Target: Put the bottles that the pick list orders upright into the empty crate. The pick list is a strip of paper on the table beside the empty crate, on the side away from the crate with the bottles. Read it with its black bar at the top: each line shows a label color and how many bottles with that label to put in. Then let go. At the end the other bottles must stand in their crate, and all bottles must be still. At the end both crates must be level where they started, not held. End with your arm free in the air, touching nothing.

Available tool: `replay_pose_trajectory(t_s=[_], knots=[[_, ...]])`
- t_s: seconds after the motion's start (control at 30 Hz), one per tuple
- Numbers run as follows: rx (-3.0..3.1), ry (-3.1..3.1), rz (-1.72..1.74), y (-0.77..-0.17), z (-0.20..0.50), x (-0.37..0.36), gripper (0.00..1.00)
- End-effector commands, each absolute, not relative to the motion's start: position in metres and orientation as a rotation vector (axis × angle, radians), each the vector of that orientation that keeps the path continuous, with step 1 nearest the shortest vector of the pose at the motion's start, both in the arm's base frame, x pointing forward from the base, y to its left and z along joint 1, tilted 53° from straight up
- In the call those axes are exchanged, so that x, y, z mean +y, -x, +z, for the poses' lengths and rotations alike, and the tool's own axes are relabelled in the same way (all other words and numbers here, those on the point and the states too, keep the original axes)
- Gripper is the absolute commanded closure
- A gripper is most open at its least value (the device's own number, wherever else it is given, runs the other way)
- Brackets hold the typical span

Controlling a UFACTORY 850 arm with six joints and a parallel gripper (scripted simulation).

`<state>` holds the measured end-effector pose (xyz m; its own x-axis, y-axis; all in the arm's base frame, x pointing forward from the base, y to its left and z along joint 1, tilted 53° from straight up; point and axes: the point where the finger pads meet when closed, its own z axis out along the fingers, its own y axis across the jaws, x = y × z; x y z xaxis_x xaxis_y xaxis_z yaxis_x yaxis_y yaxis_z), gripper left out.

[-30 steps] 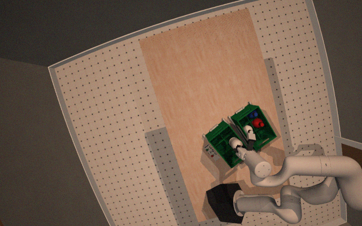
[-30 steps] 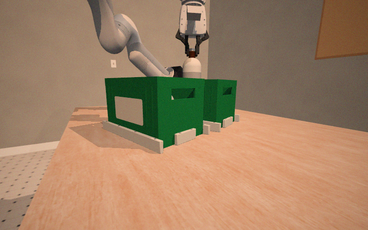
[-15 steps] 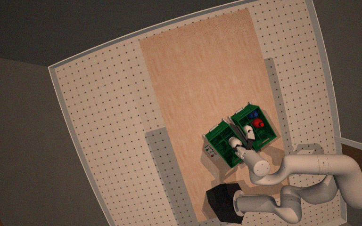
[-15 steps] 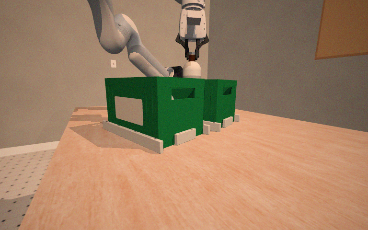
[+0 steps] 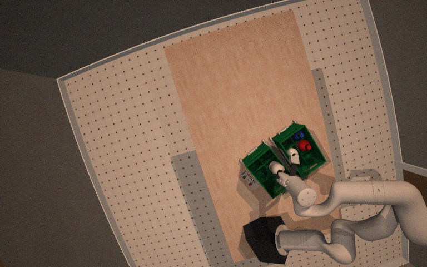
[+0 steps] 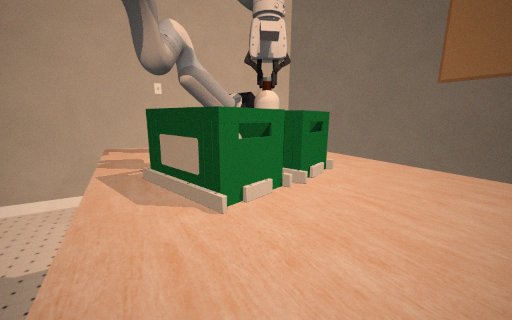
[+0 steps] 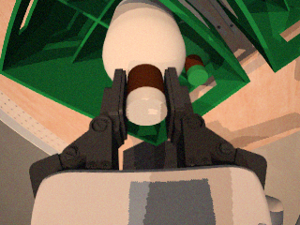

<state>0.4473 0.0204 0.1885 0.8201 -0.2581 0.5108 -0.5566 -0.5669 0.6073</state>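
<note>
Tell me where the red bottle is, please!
In the top view, the red bottle stands in the right-hand crate, right beside the blue bottle.

Gray-brown walls [image 6: 377, 75], dotted pale floor [image 5: 125, 125] [image 6: 33, 233], wood-grained tabletop [image 5: 226, 82] [image 6: 287, 245]; dim warm light

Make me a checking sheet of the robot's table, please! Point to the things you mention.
Surface: wooden table [image 5: 220, 94] [image 6: 302, 245] [image 7: 230, 127], dry-looking.
Job's things: list [image 5: 248, 179] beside one crate [image 5: 254, 162] [image 6: 315, 151] [image 7: 47, 80]; a green-capped bottle [image 7: 197, 75] is inside it. The other crate [image 5: 319, 163] [image 6: 249, 162] [image 7: 277, 56] has a red bottle [image 5: 303, 144] and at least one blue bottle [image 5: 298, 135].
Clutter: nothing seen.
Pincer [image 5: 279, 173] [image 6: 267, 81] [image 7: 145, 83]: shut on the white bottle [image 5: 276, 166] [image 6: 266, 100] [image 7: 142, 44], by its neck.
Cables: nothing seen.
Surroundings: plain walls [image 6: 377, 94], dotted floor [image 5: 125, 110] [image 6: 33, 241].
</note>
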Motion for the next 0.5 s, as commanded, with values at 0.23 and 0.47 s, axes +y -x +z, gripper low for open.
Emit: replay_pose_trajectory(t_s=[0.23, 0.47], knots=[[-0.595, -2.188, 0.472, -0.4494, 0.1816, 0.0117, 1.00], [-0.595, -2.188, 0.472, -0.4501, 0.1785, 0.0077, 1.00]])
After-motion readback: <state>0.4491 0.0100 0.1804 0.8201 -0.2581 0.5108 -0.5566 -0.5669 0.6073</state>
